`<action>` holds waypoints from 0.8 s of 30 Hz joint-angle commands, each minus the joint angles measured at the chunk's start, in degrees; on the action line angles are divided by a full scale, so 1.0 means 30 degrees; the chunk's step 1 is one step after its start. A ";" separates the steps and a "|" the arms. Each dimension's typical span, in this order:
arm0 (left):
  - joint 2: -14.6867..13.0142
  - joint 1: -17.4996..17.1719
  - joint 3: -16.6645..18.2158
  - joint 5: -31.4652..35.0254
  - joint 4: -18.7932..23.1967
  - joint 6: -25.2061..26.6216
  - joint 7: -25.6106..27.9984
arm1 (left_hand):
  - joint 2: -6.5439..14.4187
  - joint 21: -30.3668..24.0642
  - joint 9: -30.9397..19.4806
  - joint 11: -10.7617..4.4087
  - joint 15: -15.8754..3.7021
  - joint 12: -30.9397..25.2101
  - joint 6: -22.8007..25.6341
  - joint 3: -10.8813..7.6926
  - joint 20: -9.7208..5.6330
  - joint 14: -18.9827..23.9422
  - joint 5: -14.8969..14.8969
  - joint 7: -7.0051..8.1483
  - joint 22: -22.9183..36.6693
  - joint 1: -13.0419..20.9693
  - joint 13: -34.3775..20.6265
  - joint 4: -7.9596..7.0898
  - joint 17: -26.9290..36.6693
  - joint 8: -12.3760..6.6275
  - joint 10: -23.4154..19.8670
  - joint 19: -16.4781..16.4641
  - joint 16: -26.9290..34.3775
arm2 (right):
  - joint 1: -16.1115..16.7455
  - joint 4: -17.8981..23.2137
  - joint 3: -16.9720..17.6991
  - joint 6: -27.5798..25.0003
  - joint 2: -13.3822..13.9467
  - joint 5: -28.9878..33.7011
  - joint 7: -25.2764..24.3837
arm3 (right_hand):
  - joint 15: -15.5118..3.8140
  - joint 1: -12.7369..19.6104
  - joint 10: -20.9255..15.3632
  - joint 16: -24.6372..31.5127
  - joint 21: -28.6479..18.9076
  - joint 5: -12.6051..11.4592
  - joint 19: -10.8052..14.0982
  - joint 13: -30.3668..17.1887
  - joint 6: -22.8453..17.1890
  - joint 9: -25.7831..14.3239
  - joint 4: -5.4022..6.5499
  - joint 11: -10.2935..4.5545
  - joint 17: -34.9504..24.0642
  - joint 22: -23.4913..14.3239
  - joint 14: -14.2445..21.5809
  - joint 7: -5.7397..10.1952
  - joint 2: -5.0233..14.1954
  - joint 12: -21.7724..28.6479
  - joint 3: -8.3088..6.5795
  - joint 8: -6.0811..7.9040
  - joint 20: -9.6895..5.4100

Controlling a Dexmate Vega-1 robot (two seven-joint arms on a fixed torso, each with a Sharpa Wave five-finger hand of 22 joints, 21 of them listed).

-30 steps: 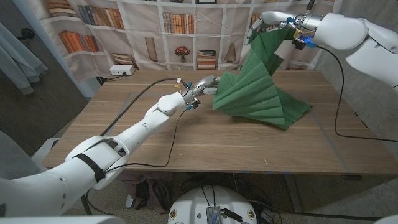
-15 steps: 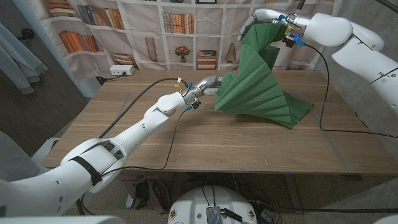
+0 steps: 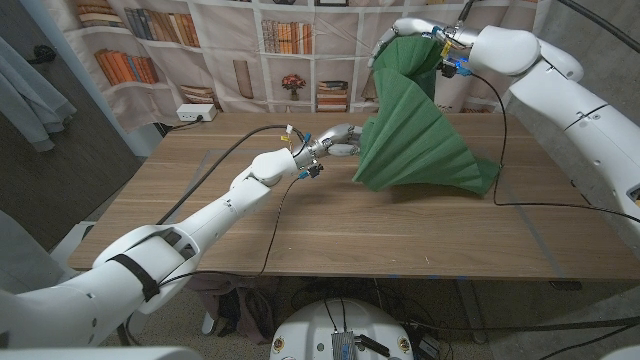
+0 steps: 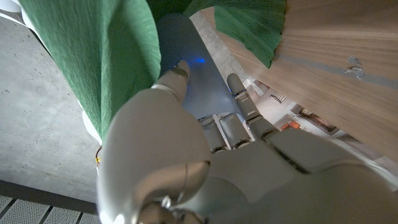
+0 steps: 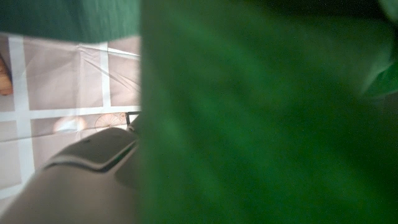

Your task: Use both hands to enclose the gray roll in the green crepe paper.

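My right hand (image 3: 405, 32) holds the top of the green crepe paper (image 3: 415, 140) high above the table's far side. From there the pleated sheet fans down to the wood and spreads to the right. At the sheet's left edge my left hand (image 3: 335, 140) reaches in under the paper. In the left wrist view its fingers (image 4: 239, 93) and thumb lie on the gray roll (image 4: 199, 81), with the green crepe paper (image 4: 106, 68) hanging beside and over it. In the head view the paper hides the roll. The right wrist view has the green crepe paper (image 5: 261, 112) close against the lens.
A white power strip (image 3: 196, 113) lies at the table's back left corner. Black cables (image 3: 275, 215) trail from both arms across the wooden table (image 3: 200, 200). A bookshelf-print backdrop hangs behind the table.
My right hand has carried the paper's top leftward, and the sheet's lower right corner has stayed nearly in place. My left hand has stayed at the paper's left edge.
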State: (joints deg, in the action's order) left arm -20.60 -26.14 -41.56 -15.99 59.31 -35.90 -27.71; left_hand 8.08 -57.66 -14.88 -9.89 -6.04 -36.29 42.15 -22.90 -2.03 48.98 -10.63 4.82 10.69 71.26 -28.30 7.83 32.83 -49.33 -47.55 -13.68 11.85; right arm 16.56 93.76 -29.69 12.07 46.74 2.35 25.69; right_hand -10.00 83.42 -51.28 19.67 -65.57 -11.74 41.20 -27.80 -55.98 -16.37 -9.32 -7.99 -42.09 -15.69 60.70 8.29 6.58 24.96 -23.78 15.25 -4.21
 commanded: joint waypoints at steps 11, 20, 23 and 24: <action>-0.0871 -0.0367 0.0535 -0.0117 0.1352 -0.0926 -0.0458 | 0.0023 -0.0088 -0.0144 -0.0095 -0.2539 0.0011 -0.0006 0.0013 -0.0692 -0.0085 -0.0069 0.0158 -0.0023 0.0120 -0.0198 0.0007 0.0050 -0.0156 0.0005 0.0119 0.0061 | -0.1497 -0.3599 -0.2385 -0.0201 -0.2714 -0.1560 0.1540 | -0.1163 0.0185 -0.0216 -0.0116 -0.0164 -0.0067 -0.0136 -0.0037 -0.0066 -0.0072 0.0006 -0.0019 -0.0109 0.0031 0.0134 0.0058 0.0038 -0.0040 -0.0049 -0.0038 -0.2884; -0.1093 -0.0632 0.0836 -0.0160 0.1760 -0.0967 -0.0028 | 0.0018 -0.0085 -0.0207 -0.0077 -0.2536 -0.0012 -0.0028 0.0023 -0.0685 -0.0138 -0.0072 0.0216 -0.0022 0.0126 -0.0252 0.0006 0.0055 -0.0198 0.0013 0.0149 0.0043 | -0.1348 -0.3708 -0.2481 -0.0511 -0.2695 -0.2054 0.1708 | -0.1149 0.0173 -0.0205 -0.0138 -0.0192 -0.0066 -0.0121 -0.0071 -0.0042 -0.0090 0.0020 -0.0013 -0.0124 0.0083 0.0096 0.0070 0.0055 -0.0057 -0.0039 -0.0057 -0.2877; -0.1173 -0.0715 0.0910 -0.0190 0.1891 -0.1012 0.0041 | 0.0017 -0.0087 -0.0223 -0.0125 -0.2541 0.0001 -0.0003 0.0025 -0.0707 -0.0142 -0.0073 0.0231 -0.0022 0.0131 -0.0226 0.0008 0.0057 -0.0220 -0.0002 0.0148 0.0044 | -0.1289 -0.3693 -0.2491 -0.0577 -0.2701 -0.2158 0.1682 | -0.1142 0.0163 -0.0199 -0.0146 -0.0211 -0.0064 -0.0112 -0.0074 -0.0075 -0.0092 0.0025 -0.0023 -0.0122 0.0090 0.0091 0.0068 0.0052 -0.0067 -0.0028 -0.0048 -0.2881; -0.1208 -0.0758 0.0936 -0.0231 0.1960 -0.1005 0.0045 | 0.0020 -0.0089 -0.0232 -0.0111 -0.2540 0.0006 -0.0025 0.0026 -0.0699 -0.0143 -0.0073 0.0219 -0.0022 0.0129 -0.0241 0.0005 0.0058 -0.0219 0.0031 0.0145 0.0045 | -0.1273 -0.3683 -0.2491 -0.0611 -0.2701 -0.2190 0.1671 | -0.1139 0.0165 -0.0207 -0.0157 -0.0208 -0.0065 -0.0122 -0.0071 -0.0057 -0.0094 0.0024 -0.0027 -0.0114 0.0096 0.0080 0.0073 0.0054 -0.0068 -0.0031 -0.0055 -0.2881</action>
State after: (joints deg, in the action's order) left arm -23.31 -27.56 -39.66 -16.66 63.59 -38.43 -28.92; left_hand 8.07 -57.66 -15.34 -10.02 -6.15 -36.29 41.93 -22.91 -2.34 48.88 -10.62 5.02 10.69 71.25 -28.85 7.83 32.82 -49.66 -47.22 -13.37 11.86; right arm 12.58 83.91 -36.21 11.05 39.29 -2.72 30.12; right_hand -10.04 83.41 -51.27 19.46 -65.90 -11.69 40.88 -27.76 -55.98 -16.37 -9.32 -8.00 -42.35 -15.42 60.92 8.29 6.57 24.76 -23.78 15.25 -3.89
